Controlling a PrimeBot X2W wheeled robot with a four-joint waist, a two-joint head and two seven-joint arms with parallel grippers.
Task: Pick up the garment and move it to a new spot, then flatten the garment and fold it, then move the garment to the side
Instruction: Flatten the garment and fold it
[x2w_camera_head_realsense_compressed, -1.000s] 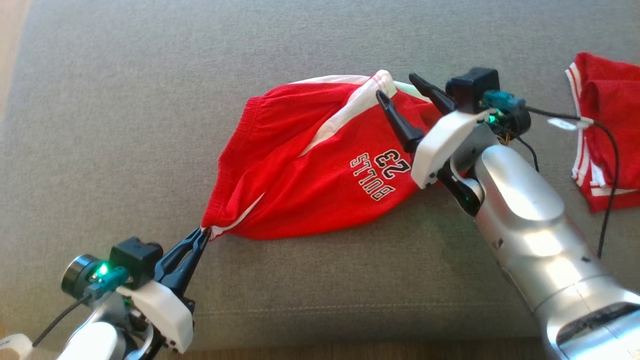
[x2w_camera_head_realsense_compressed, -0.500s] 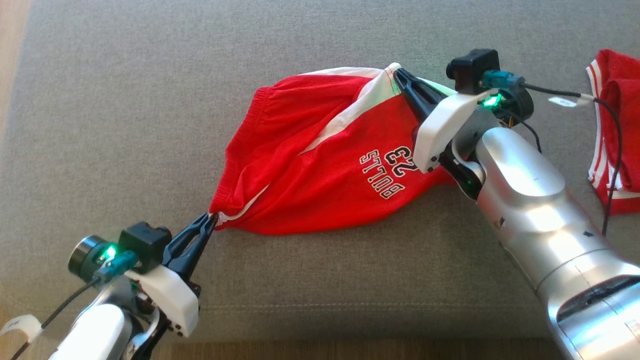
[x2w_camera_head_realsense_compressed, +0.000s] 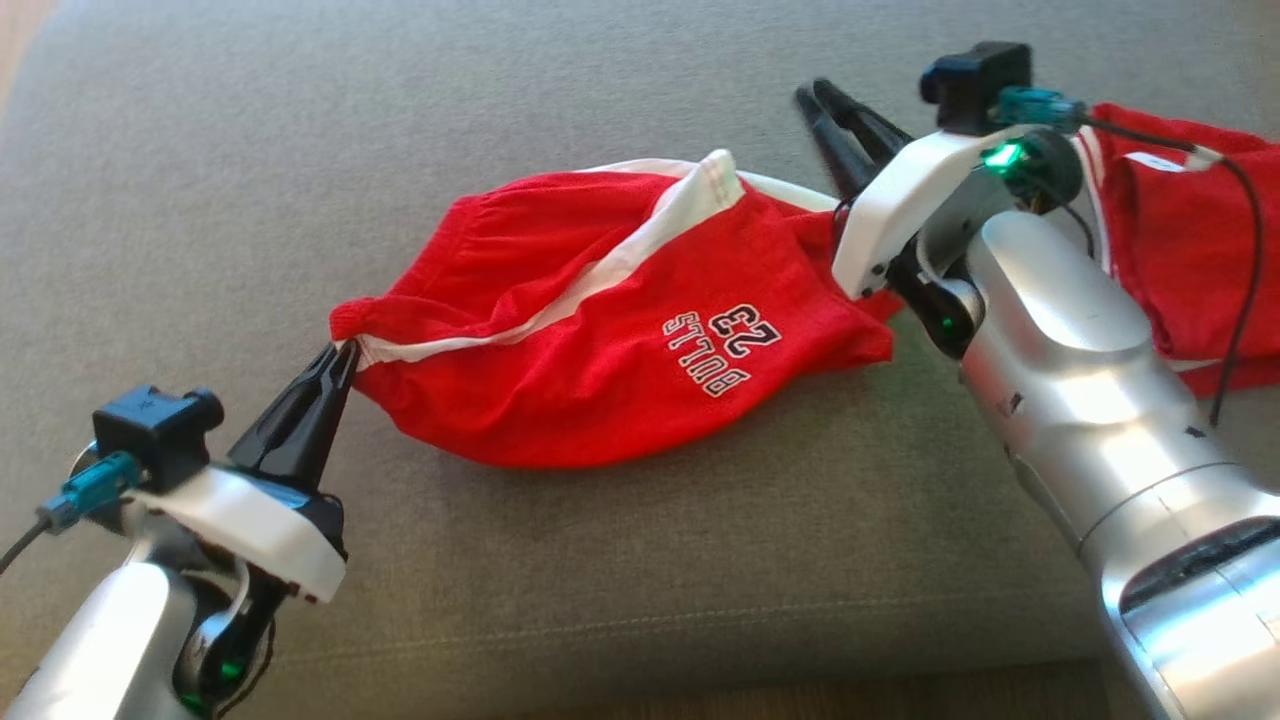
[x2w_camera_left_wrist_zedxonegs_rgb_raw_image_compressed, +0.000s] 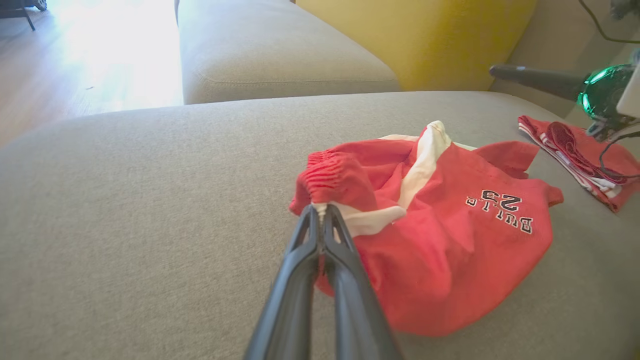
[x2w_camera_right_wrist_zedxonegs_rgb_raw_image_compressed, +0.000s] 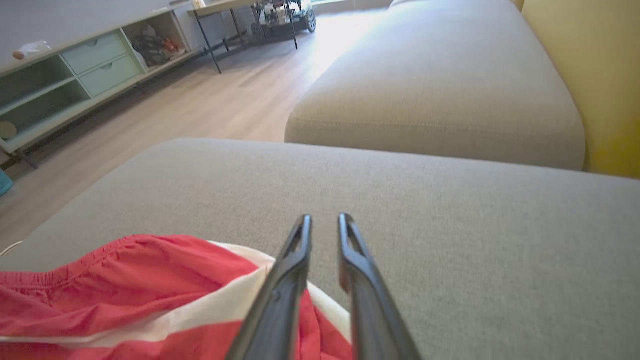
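Garment (x2w_camera_head_realsense_compressed: 620, 330), red shorts, lies bunched mid-cushion on the grey sofa (x2w_camera_head_realsense_compressed: 300, 150). Flattening looks to be the step in hand. At its 8 o'clock the left pincer (x2w_camera_head_realsense_compressed: 338, 355) is clamped on a white-trimmed corner. At 2 o'clock the right pincer (x2w_camera_head_realsense_compressed: 812, 92) stands slightly apart, empty, off the cloth. Next it should grip the far corner and pull taut. Another red garment (x2w_camera_head_realsense_compressed: 1170, 210) at 3 o'clock crowds that arm.

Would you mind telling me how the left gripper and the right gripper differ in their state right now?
The left gripper is shut on a white-trimmed corner of the red shorts; the right gripper holds nothing. The left gripper's fingers are pressed together, whereas the right gripper's stand slightly apart. Both have long dark fingers and are over the grey couch.
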